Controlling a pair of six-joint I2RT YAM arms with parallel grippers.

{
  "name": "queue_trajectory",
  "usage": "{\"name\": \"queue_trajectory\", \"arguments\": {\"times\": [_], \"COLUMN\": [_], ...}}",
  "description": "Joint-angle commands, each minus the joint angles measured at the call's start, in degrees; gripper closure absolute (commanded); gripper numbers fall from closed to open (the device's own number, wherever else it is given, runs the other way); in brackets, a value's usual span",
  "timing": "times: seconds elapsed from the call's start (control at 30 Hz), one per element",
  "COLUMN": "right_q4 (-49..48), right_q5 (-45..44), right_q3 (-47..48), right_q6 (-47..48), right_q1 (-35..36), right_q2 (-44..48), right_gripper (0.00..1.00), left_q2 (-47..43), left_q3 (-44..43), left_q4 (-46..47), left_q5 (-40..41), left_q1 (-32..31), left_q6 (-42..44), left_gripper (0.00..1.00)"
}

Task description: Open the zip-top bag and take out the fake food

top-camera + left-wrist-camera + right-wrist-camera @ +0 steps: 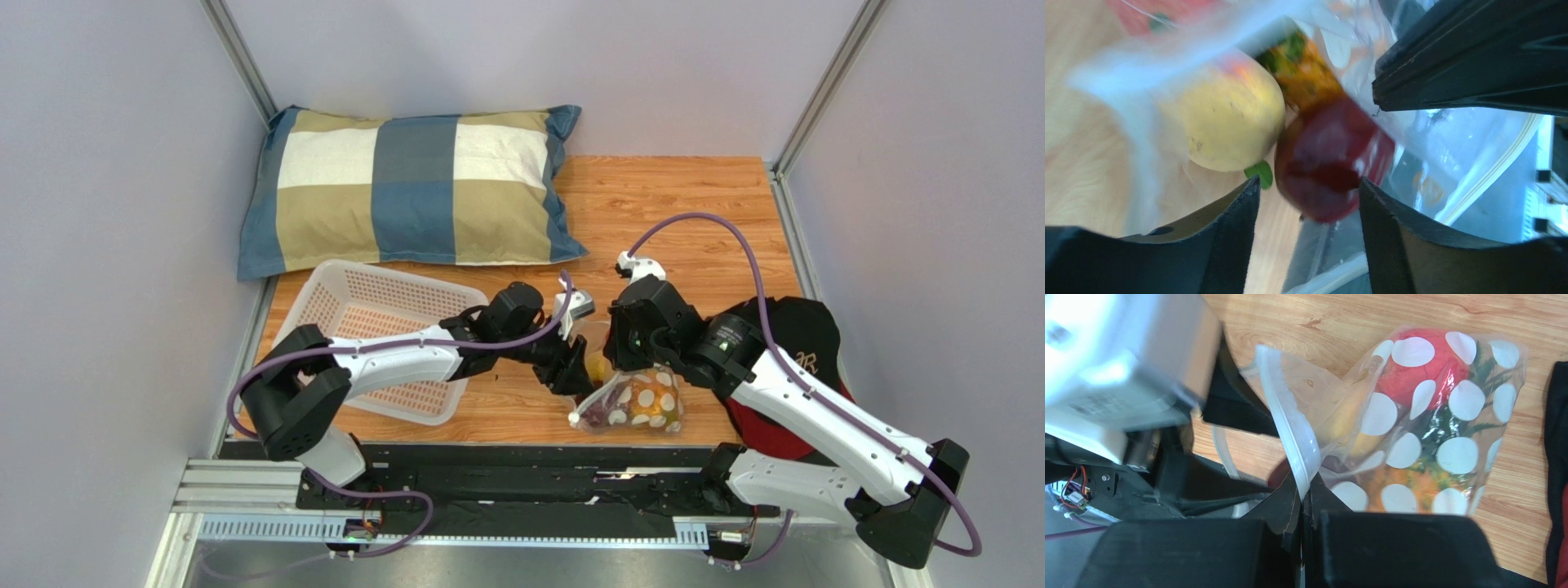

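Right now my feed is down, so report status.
Right gripper shut on the zip-top bag's strip. Left gripper open at its mouth, facing the maroon piece. Fake food inside. Nothing blocking.

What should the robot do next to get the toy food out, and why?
Probably shut the left gripper on the dark red piece. Its open jaws seem to straddle that piece at the mouth of the zip-top bag. The right gripper pinches the zip strip, so the bag is held.

Pale grey walls enclose a wooden table with a checked pillow at the back, a white basket left and a black-red cap right.
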State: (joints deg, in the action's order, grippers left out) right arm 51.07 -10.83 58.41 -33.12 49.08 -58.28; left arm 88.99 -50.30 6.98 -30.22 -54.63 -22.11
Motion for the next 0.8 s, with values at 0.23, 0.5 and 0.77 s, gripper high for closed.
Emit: {"name": "queue_trajectory", "arguments": {"times": [0.23,0.5,0.77], "right_q4": [-5.5,-6.7,-8.8], "right_q5": [4.7,4.6,5.9], "right_q3": [2.6,0.7,-3.0], "right_q6": [-0.4,-3.0,-5.6], "right_q1": [0.2,0.2,0.3], "right_q2": [0.2,0.6,1.4], "right_gripper": [1.0,1.0,1.0], "left_q2": [0.0,7.3,15.3], "left_q3": [5.0,2.3,4.0], "left_q4": [15.1,20.9,36.5], "left_q5": [-11.3,-5.2,2.1], "left_q1": [-2.1,-4.3,-5.8], "left_q6": [4.4,1.7,-5.2], "left_gripper": [0.08,0.07,0.14]}}
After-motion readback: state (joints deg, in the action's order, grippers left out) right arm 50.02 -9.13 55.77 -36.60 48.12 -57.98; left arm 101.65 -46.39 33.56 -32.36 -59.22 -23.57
